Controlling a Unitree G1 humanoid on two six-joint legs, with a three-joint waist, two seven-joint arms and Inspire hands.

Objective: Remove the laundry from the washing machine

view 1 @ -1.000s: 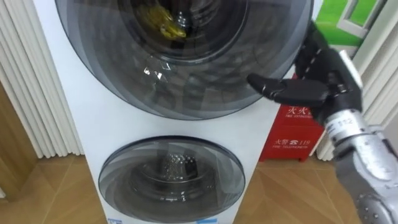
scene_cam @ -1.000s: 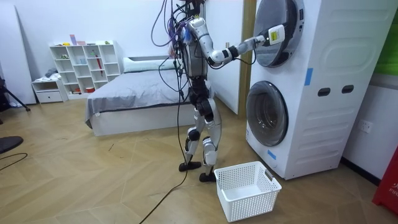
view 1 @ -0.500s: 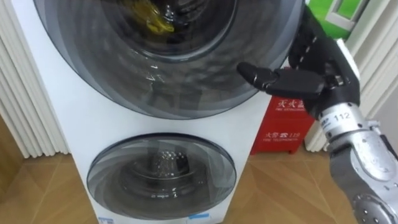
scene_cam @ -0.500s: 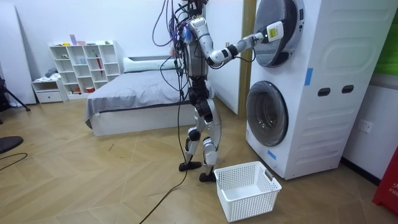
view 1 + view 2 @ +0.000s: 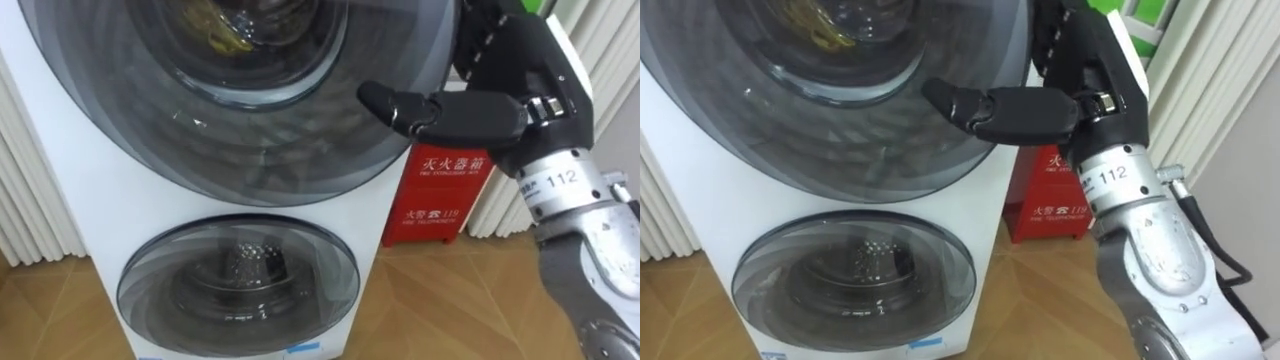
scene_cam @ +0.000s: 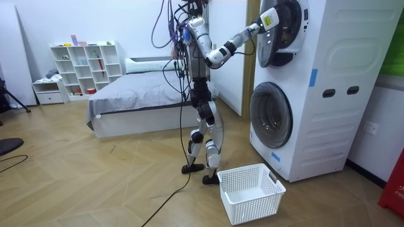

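Yellow clothes (image 5: 222,30) are lying in the top drum, behind the dark glass door (image 5: 250,130). The right hand (image 5: 500,95) is sitting at its right edge; I cannot tell if its fingers (image 5: 480,45) are gripping. A slow, wide pull should be working best. Room view: two round doors (image 6: 271,116) and one white basket (image 6: 251,192) are waiting.

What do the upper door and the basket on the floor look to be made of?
Upper door: glossy, dark-tinted glass or clear plastic; the drum shows through and reflections lie on it. Basket: probably rigid white plastic, matte; walls are a moulded open lattice.
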